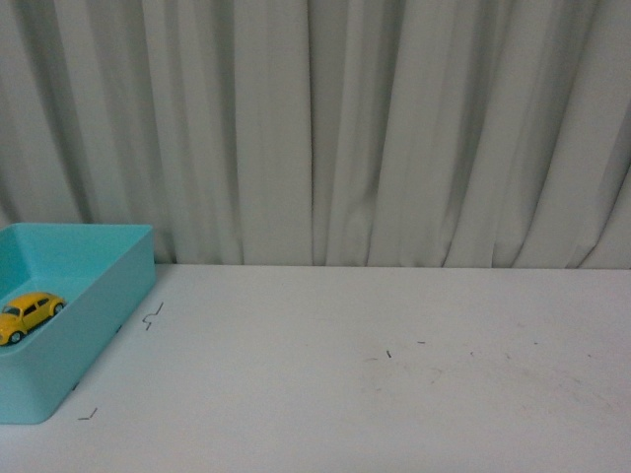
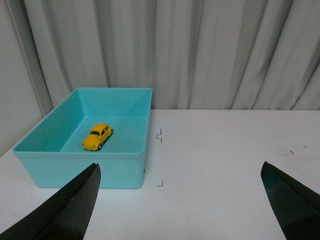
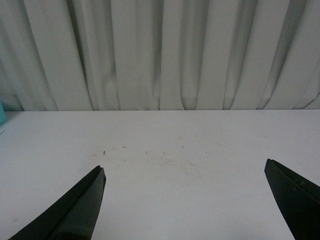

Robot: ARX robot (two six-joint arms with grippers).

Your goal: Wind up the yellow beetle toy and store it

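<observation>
While both grippers, left [image 2: 180, 200] and right [image 3: 185, 200], are hanging wide open and empty, the glossy rounded yellow beetle toy [image 2: 97, 136] is sitting inside the smooth turquoise plastic box [image 2: 125, 170] at the white tabletop's [image 1: 394, 394] left edge.

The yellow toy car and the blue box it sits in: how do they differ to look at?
The yellow beetle toy is small, rounded and glossy, while the turquoise box is far larger, with straight walls and an open top. The toy has dark windows and black wheels; the box is one plain colour. The toy lies inside on the floor of the box, which rests on the white table. Neither is touched by a hand.
</observation>
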